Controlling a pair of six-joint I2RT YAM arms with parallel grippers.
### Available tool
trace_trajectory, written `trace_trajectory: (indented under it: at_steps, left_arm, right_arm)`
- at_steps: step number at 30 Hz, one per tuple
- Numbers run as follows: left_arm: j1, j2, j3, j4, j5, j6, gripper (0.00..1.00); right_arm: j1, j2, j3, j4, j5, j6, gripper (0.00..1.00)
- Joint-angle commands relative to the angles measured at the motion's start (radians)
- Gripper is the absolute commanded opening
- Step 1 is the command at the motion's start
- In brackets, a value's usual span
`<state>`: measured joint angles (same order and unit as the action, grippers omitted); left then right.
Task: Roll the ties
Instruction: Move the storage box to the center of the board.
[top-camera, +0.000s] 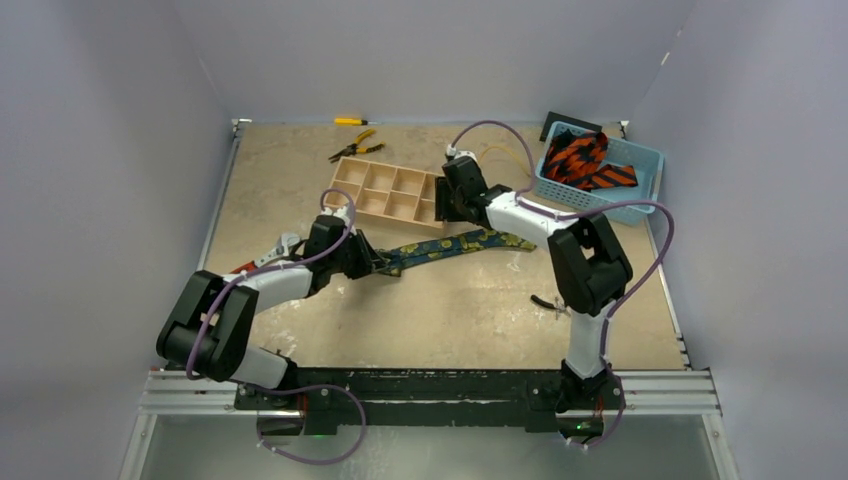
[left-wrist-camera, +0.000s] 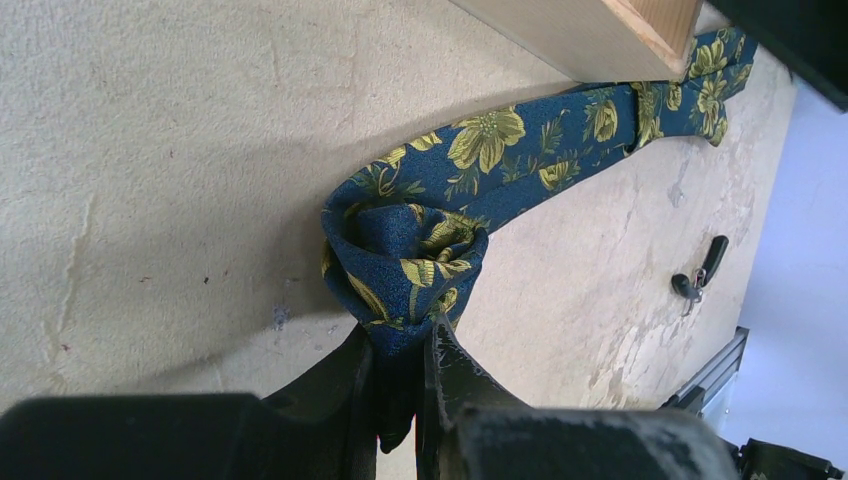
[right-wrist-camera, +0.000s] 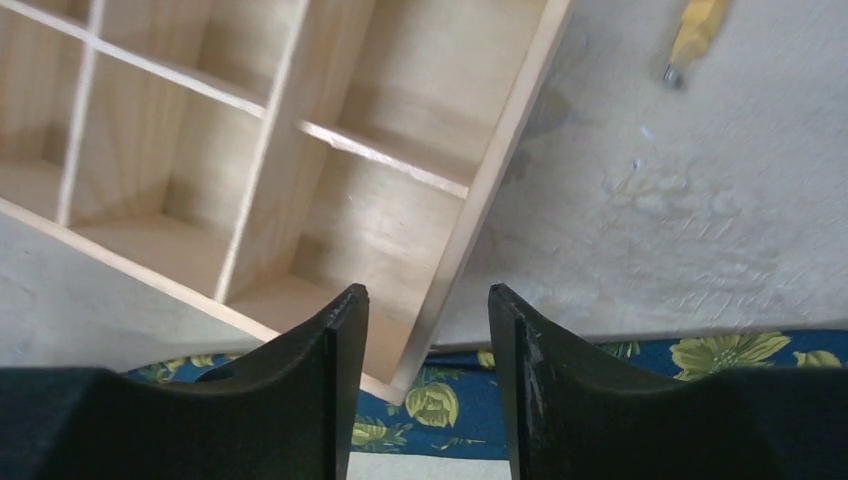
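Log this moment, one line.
step: navy tie partly rolled | left gripper: shut on its rolled end | right gripper: open, above tray corner | orange ties: in basket

The scuffed beige surface (top-camera: 470, 310) carries a wooden compartment tray (top-camera: 385, 215) toward the back, with yellow-handled pliers (top-camera: 355, 147) and a yellow screwdriver (top-camera: 352, 121) behind it. A blue basket (top-camera: 600, 203) sits back right (orange-and-black ties (top-camera: 580, 160) inside). A navy flowered tie (top-camera: 455, 245) lies just before the tray.
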<state>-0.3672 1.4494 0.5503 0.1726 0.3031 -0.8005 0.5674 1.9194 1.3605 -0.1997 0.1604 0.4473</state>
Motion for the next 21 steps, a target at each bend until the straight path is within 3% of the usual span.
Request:
trace_trajectory:
  at_steps: [1, 6, 13, 21]
  left_arm:
    - [-0.009, 0.002, 0.019, 0.055, 0.020, 0.014, 0.00]
    - [-0.009, 0.003, 0.014, 0.058, 0.028, 0.018, 0.00]
    - [-0.009, 0.043, 0.047, 0.047, 0.061, 0.023, 0.00]
    - [-0.009, 0.113, 0.097, 0.086, 0.089, -0.012, 0.00]
  right_arm:
    - [-0.006, 0.009, -0.025, -0.004, -0.019, -0.004, 0.49]
    - [-0.012, 0.018, -0.048, -0.020, 0.055, -0.013, 0.39]
    - [-0.071, -0.016, -0.059, -0.026, 0.149, -0.023, 0.37]
    - [-0.017, -0.135, -0.038, 0.010, 0.214, -0.037, 0.56]
